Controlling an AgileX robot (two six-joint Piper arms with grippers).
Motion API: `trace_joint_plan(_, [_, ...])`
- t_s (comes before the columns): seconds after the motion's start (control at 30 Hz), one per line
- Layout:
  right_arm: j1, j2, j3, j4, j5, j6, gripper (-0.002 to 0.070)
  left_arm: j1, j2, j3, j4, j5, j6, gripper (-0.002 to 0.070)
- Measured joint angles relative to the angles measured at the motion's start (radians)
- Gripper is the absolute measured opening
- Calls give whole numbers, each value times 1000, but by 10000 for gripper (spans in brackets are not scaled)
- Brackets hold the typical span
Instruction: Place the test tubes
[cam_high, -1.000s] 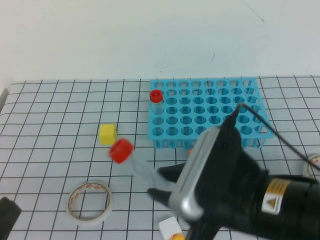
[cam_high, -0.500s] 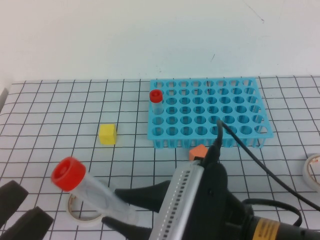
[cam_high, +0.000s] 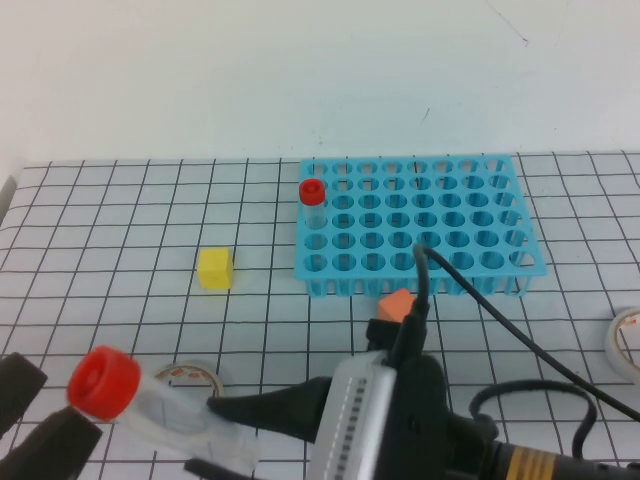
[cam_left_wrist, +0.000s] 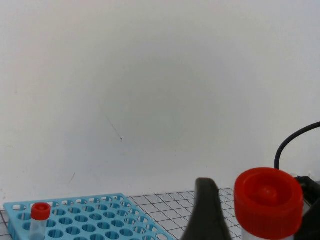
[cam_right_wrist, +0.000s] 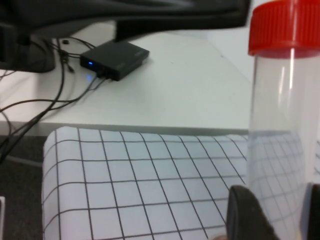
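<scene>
Well, hidden: the tape roll (cam_high: 190, 372) lies mostly behind the held test tube (cam_high: 165, 418), and the orange block (cam_high: 398, 303) only peeks out from behind the right arm.
Cut off: a second tape roll (cam_high: 628, 340) is sliced by the right edge of the high view.
Hard to make out: which row the standing tube sits in, and whether the left fingers touch the red cap.
Writing: a yellow sticker (cam_high: 530, 466) on the right arm; I cannot read its print.
Rack (cam_high: 430, 215): blue, many round holes, on the far side of the gridded table (cam_high: 100, 220).
In the rack: one standing test tube (cam_high: 313, 200), red-capped and upright, in a hole along the left edge.
Held test tube: clear with a red cap, nothing visible inside, tilted with the cap toward the robot's left, over the near left part of the table.
Right gripper (cam_high: 210, 437): at the near edge, clamped on the tube's clear body.
Left gripper (cam_high: 35, 420): at the near left corner, fingers apart, the cap close to their tips.
Loose: a yellow cube (cam_high: 215, 268), left of the rack and apart from it.
</scene>
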Motion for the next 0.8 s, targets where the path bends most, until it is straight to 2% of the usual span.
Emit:
trace_joint_plan(0.2, [0, 17, 0, -295, -84, 190, 230, 0, 0, 0, 0, 43, 0, 447])
trace_joint_plan(0.4, [0, 76, 0, -399, -169, 282, 230, 0, 0, 0, 0, 6, 0, 441])
trace_joint_plan(0.53, [0, 104, 0, -413, -171, 298, 230, 0, 0, 0, 0, -13, 1, 382])
trace_joint_plan(0.67, [0, 106, 0, -416, -176, 300, 230, 0, 0, 0, -5, -6, 5, 250])
trace_joint_plan(0.8, [0, 106, 0, -416, -178, 298, 230, 0, 0, 0, -8, -5, 5, 253])
